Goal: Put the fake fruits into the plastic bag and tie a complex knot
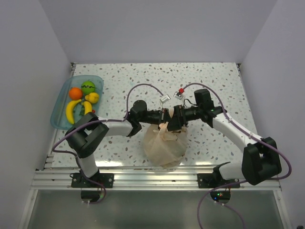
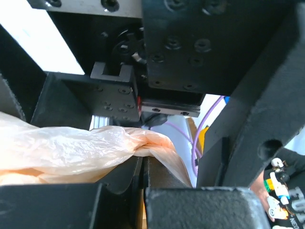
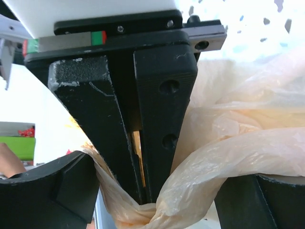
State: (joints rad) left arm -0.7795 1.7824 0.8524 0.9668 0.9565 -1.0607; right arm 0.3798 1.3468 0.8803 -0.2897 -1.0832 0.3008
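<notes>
we show the left gripper clamped on a handle of the plastic bag, strung between the spread jaws of the right gripper.

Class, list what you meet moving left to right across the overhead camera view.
In order: clear blue rectangular plastic tray holding fake fruits → thin peach-orange plastic bag → right arm's large black joint.

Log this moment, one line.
left gripper: shut on bag handle | right gripper: open beside it | fake fruits: several in tray
</notes>
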